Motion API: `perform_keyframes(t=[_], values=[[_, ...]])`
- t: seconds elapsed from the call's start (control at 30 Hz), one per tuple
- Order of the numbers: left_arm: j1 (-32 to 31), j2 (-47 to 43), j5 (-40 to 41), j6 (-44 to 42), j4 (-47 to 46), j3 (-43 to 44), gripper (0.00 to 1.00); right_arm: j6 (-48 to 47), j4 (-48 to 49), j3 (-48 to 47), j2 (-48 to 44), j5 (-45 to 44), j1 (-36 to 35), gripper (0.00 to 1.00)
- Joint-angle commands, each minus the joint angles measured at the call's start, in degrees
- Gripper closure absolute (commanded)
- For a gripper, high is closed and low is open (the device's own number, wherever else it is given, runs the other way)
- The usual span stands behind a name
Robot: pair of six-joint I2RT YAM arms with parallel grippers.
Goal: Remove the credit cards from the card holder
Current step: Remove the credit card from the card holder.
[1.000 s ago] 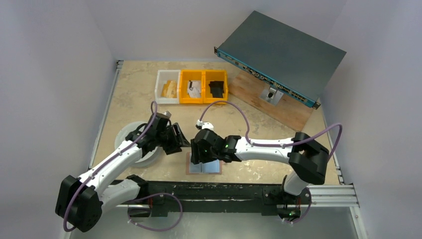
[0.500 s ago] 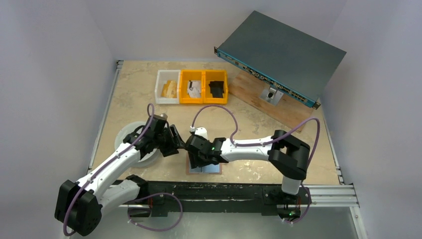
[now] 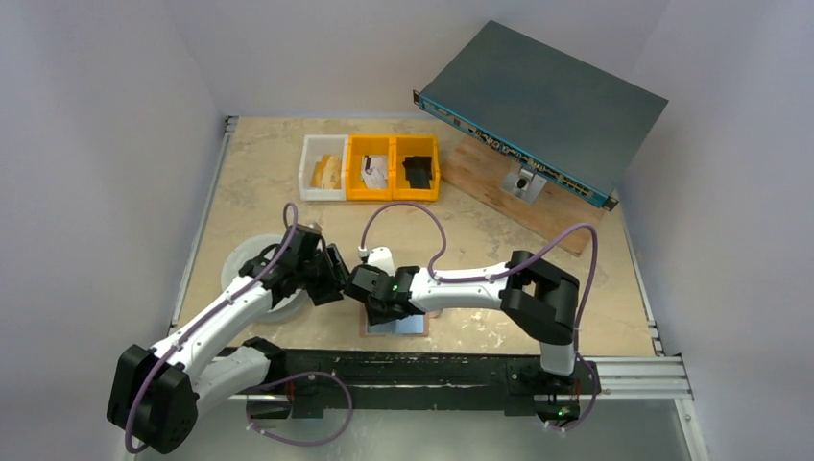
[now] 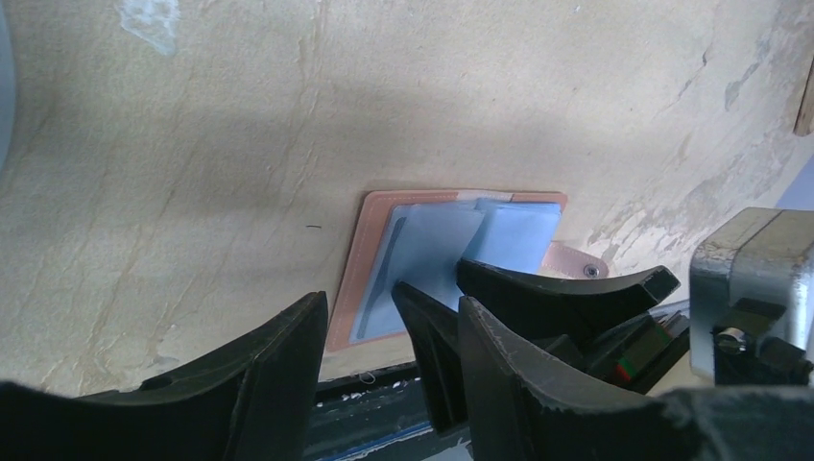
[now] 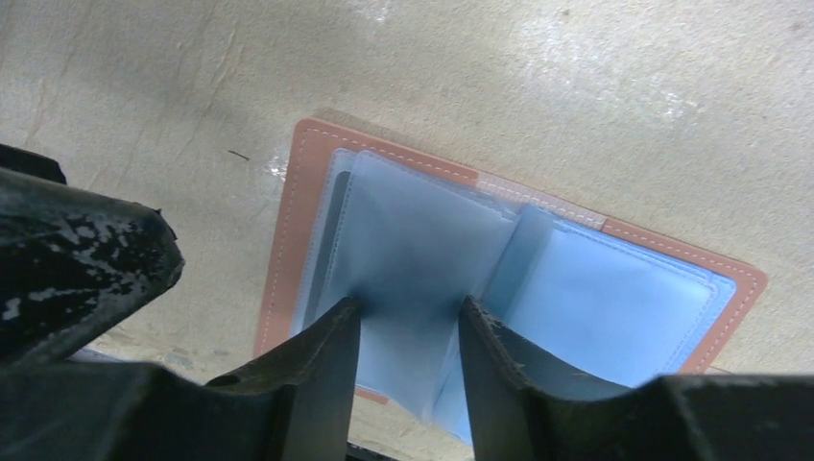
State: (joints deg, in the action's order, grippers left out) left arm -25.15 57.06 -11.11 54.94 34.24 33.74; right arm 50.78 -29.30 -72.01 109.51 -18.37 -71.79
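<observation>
The card holder [image 3: 396, 325] lies open on the table by the near edge, pinkish-tan rim up, pale blue sleeves showing. It also shows in the right wrist view [image 5: 586, 298] and the left wrist view [image 4: 437, 240], with its snap tab [image 4: 579, 264]. My right gripper [image 3: 371, 294] [image 5: 411, 312] is open, fingertips down on the left half's sleeves. My left gripper [image 3: 335, 276] [image 4: 392, 307] is open and empty just left of the holder, close to the right fingers. No credit card shows clear of the sleeves; a greyish edge [image 5: 332, 230] lies under the left ones.
A white bin [image 3: 323, 165] and two yellow bins [image 3: 395, 166] stand at the back. A grey rack unit [image 3: 542, 96] leans on a wooden board [image 3: 542, 206] at back right. A white round disc [image 3: 248, 264] lies under the left arm. A black rail [image 3: 451, 368] runs along the near edge.
My right gripper has moved down onto the holder's left half, its elbow swinging left. My left gripper has shifted only slightly.
</observation>
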Motion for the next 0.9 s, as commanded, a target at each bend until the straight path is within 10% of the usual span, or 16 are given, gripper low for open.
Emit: perform_keyframes(t=[0.0,0.17,0.87], values=[[-0.1,1.0,-3.7,0.7,-4.5,-1.4,0.49,0.7,3.4,6.2,2.4,3.0,0.5,0.67],[-0.7,2.9,-6.9,-0.1,-7.2,-2.4,0.5,-0.2,11.4,10.9,-0.3,7.8,1.9,0.8],[-7.7,14.8,-7.1,-7.0,-19.5,-1.0,0.47,-1.5,46.4,33.6,-7.1,31.2,13.1,0.84]])
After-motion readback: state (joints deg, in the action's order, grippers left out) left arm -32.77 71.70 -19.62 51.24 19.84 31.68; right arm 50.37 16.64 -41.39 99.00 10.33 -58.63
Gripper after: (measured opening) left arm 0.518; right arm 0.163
